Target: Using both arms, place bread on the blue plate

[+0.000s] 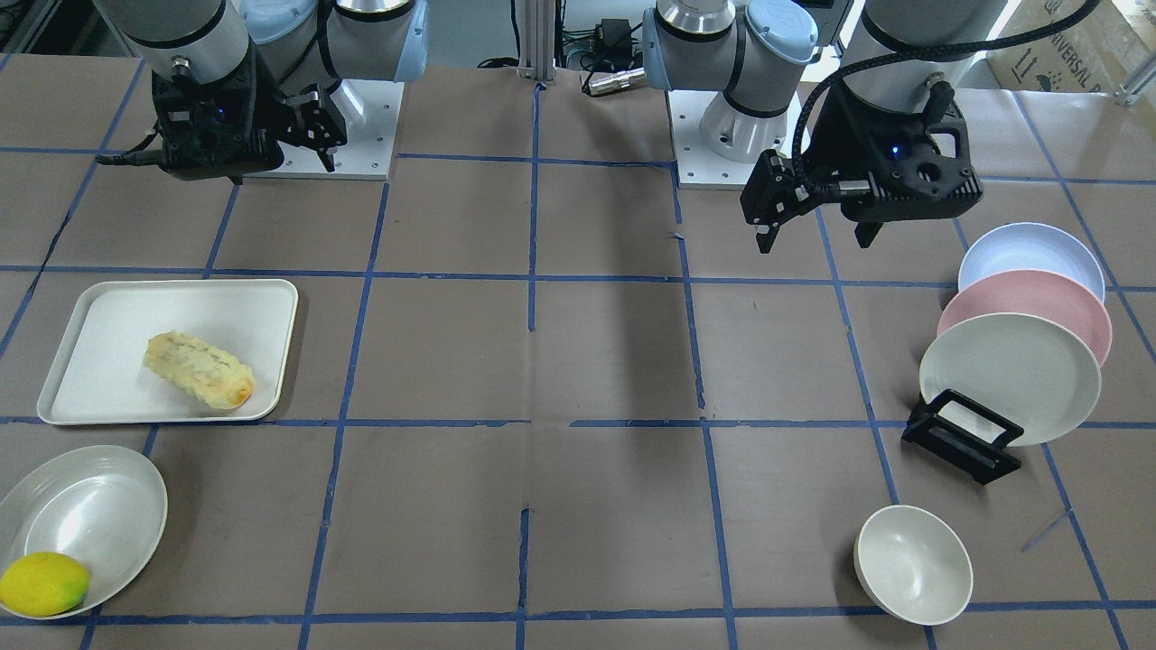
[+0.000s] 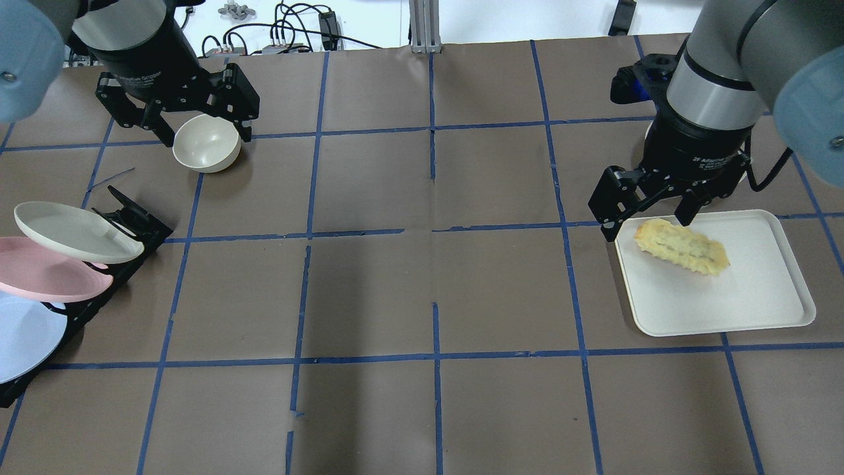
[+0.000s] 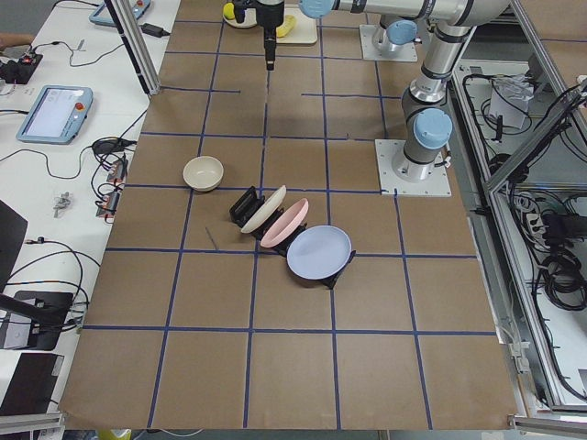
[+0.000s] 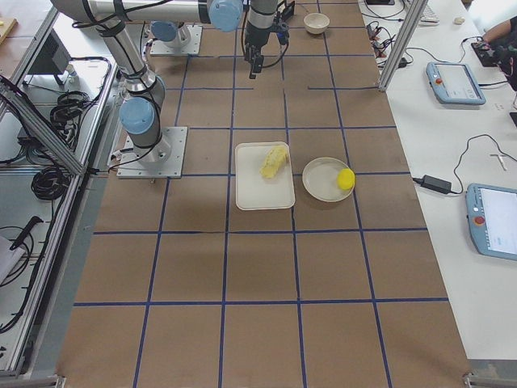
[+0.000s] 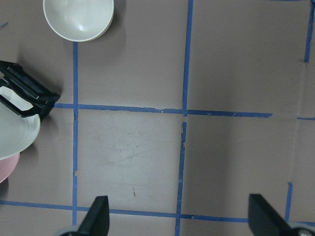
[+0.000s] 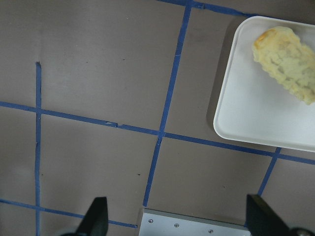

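The bread [image 1: 199,370] lies diagonally on a white tray [image 1: 108,361], browned end toward the camera; it also shows in the overhead view [image 2: 682,246] and the right wrist view [image 6: 288,69]. The blue plate [image 1: 1030,253] leans at the back of a black rack, behind a pink and a cream plate; it also shows in the overhead view [image 2: 20,336]. My right gripper [image 2: 646,221] is open and empty, high above the table by the tray's far right corner. My left gripper [image 2: 178,125] is open and empty, high above the table apart from the small bowl and the rack.
A pink plate [image 1: 1030,307] and a cream plate [image 1: 1011,375] stand in the black rack [image 1: 962,442]. A small cream bowl [image 1: 912,564] sits in front of the rack. A shallow white dish [image 1: 81,515] holds a lemon [image 1: 43,584] beside the tray.
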Tool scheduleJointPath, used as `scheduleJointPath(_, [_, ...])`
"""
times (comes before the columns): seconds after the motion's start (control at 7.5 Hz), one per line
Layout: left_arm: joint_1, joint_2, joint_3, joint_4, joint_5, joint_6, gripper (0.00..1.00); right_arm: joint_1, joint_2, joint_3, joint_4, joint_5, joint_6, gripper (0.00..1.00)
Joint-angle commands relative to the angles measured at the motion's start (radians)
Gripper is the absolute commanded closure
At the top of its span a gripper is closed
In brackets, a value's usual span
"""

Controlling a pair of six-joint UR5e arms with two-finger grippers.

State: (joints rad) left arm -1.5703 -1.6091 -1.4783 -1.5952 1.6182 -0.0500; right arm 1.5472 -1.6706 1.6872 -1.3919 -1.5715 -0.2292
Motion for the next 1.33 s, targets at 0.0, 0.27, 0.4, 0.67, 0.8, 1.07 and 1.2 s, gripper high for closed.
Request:
scheduleJointPath(0.0, [-0.004, -0.003, -0.007, -0.050, -0.020, -0.013, 0.00, -0.027, 0.002, 0.067, -0.084, 0.040, -0.346, 0.04])
scheduleJointPath(0.27, [0.019, -0.002, 0.001, -0.052, -0.018, 0.001, 0.00, -0.205, 0.012, 0.205, -0.271, 0.042, -0.715, 0.04])
scheduleJointPath(0.4, [0.021, 0.000, 0.001, -0.054, -0.012, 0.002, 0.00, -0.316, 0.078, 0.301, -0.452, 0.042, -0.881, 0.04])
scheduleJointPath(0.67, [0.144, 0.001, -0.014, -0.071, -0.018, 0.123, 0.00, -0.364, 0.234, 0.370, -0.754, 0.040, -0.999, 0.03])
scheduleJointPath(0.8, [0.212, 0.000, -0.019, -0.074, -0.018, 0.207, 0.00, -0.365, 0.238, 0.361, -0.766, 0.041, -1.039, 0.04])
scheduleJointPath(1.07, [0.342, -0.017, -0.019, -0.083, -0.021, 0.362, 0.00, -0.363, 0.249, 0.359, -0.817, 0.042, -1.064, 0.04])
scheduleJointPath(1.2, [0.411, -0.028, -0.022, -0.086, -0.011, 0.463, 0.00, -0.361, 0.261, 0.361, -0.820, 0.044, -1.067, 0.04])
